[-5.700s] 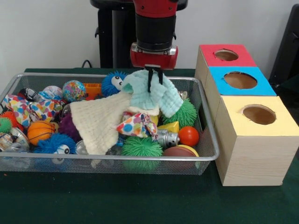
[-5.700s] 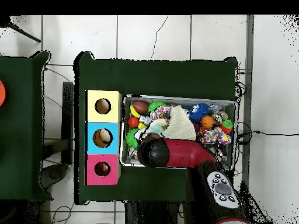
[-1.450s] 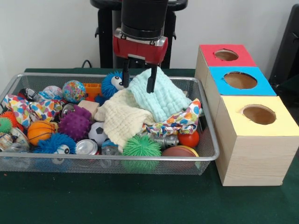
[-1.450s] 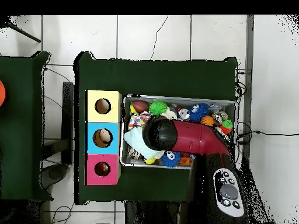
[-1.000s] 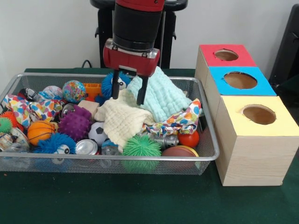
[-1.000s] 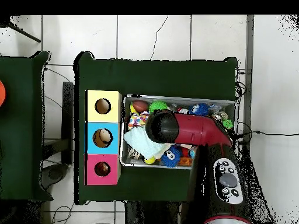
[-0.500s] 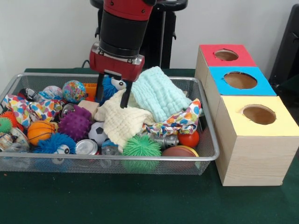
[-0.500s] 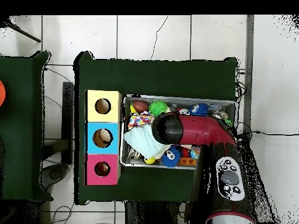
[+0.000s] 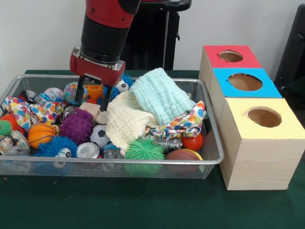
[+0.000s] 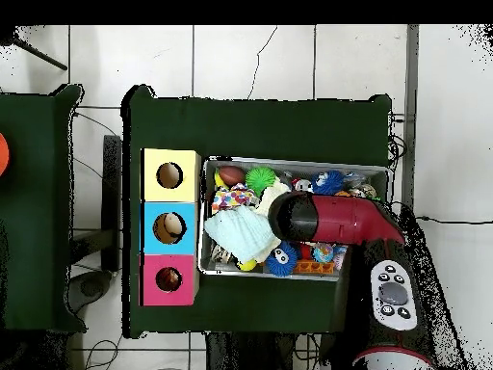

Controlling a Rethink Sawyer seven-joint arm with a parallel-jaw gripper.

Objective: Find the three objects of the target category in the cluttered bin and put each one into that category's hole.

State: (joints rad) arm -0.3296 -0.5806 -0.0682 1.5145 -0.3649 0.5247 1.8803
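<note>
The wire-mesh bin [image 9: 119, 162] holds many toys and cloths. My gripper [image 9: 91, 96] is open and empty. It hangs low over an orange block [image 9: 94, 91] and a tan block [image 9: 90, 109], left of a mint cloth [image 9: 159, 98] and a cream cloth [image 9: 125, 121]. A purple spiky ball [image 9: 76, 127] and a soccer ball [image 9: 99, 135] lie just in front of it. Three boxes with holes stand to the right: red [image 9: 231, 56], blue [image 9: 244, 82], yellow [image 9: 264, 117]. In the overhead view my arm [image 10: 332, 220] hides the gripper and the bin's middle [image 10: 289, 161].
A patterned cloth [image 9: 183, 125], green spiky ball [image 9: 144, 150], red ball [image 9: 193, 141], can [image 9: 88, 150], blue fuzzy ball [image 9: 57, 146] and orange basketball [image 9: 40, 134] fill the bin's front. The pedestal [image 9: 143, 43] stands behind the bin.
The gripper let go of the mint cloth, which now lies on the pile. It has since moved left in the front view, staying open.
</note>
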